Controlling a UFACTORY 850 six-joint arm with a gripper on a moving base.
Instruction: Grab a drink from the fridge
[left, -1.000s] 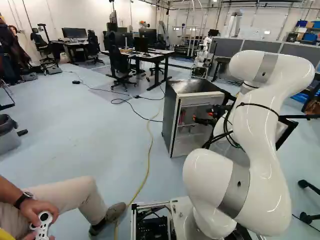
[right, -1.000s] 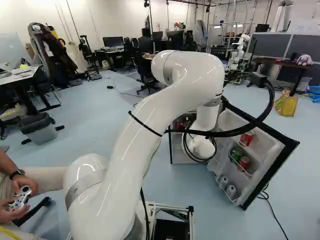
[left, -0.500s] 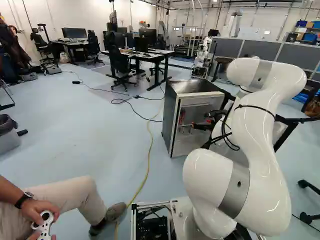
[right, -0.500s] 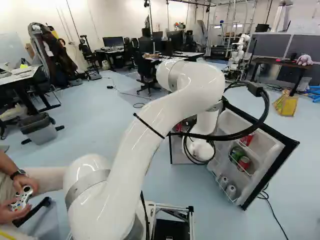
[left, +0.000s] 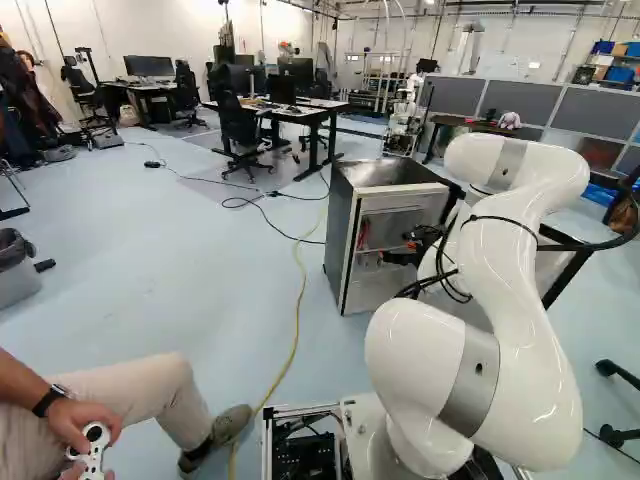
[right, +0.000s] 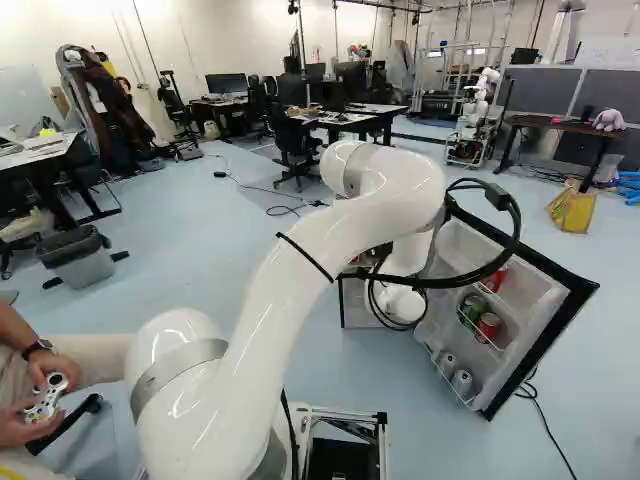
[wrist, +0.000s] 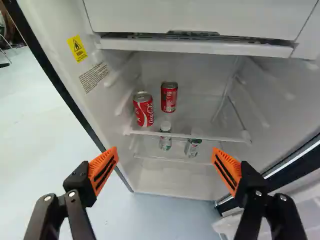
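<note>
Left base view: fridge (left: 342, 240) stands ahead of the arm (left: 520, 330), which hides most of its open door; tool (left: 396, 249) is at the fridge opening, small and dark, its contact with anything hard to make out. Yellow cable (left: 298, 300) lies on the floor near the fridge. Right base view: arm covers the tool and much of the fridge interior; black hose (right: 460, 281) crosses in front of the door (right: 545, 290), whose racks carry green and red cans (right: 488, 326) and silver-topped cans (right: 462, 382). Wrist view: tool (wrist: 164, 150) has its fingers wide apart, nothing clamped. Ahead, two red drink cans (wrist: 143, 109) stand upright on the upper glass shelf (wrist: 190, 136). Beneath, a small bottle (wrist: 165, 142) and a green-marked container (wrist: 193, 148) are partly obscured by the shelf edge; contents uncertain. Door is cut off at the frame.
</note>
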